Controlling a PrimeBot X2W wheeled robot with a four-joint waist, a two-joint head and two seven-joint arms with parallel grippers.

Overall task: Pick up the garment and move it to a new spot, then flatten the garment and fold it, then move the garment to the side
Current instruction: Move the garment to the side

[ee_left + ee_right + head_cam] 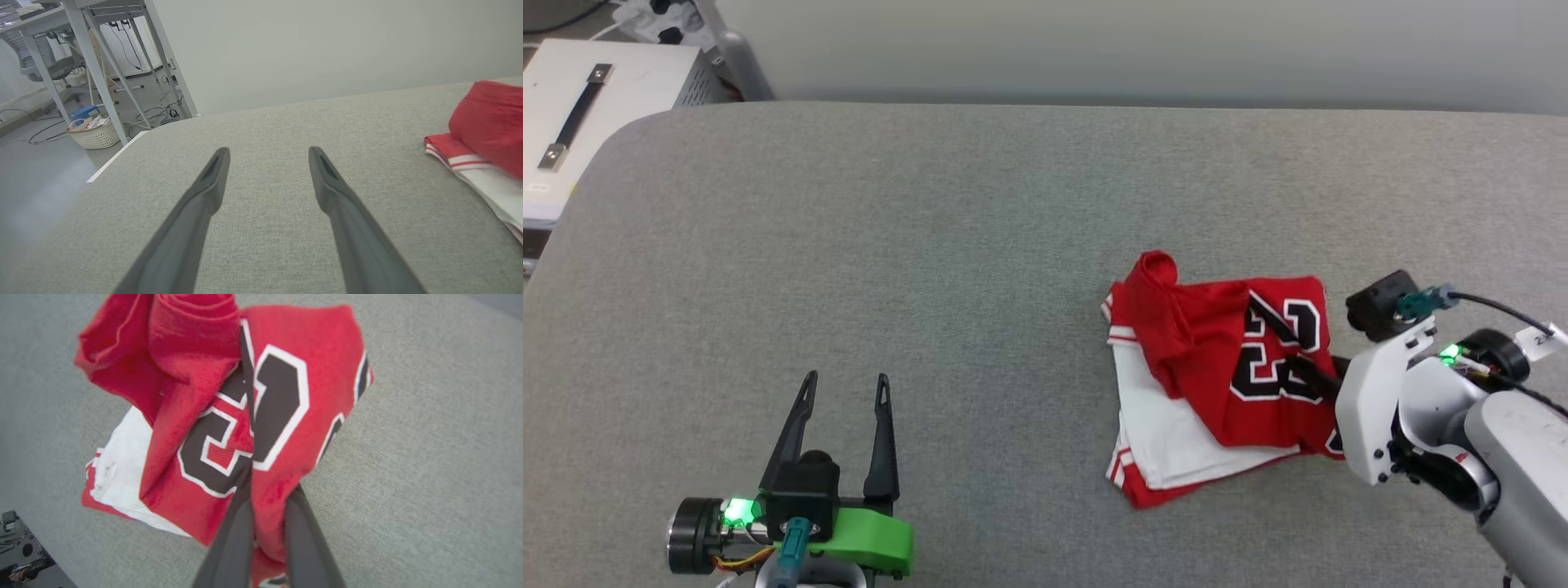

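The garment (1217,384) lies crumpled and partly folded on the right side of the grey padded table (931,245), red with a black "23" print and a white sleeve underneath. My right gripper (1258,309) reaches in from the right and is shut on the garment (196,416). One finger (247,416) lies across the print and the other goes under the cloth, with a red fold pinched between them. My left gripper (846,380) stands open above bare table at the lower left, well away from the garment. In the left wrist view the left gripper (268,151) holds nothing, and the garment (486,118) sits at the right edge.
A white case with a black handle (572,106) stands off the table's far left corner. Past the table's rounded left edge, the left wrist view shows floor, white desk legs (98,77) and a wicker basket (96,134). Bare table spreads to the left and far side of the garment.
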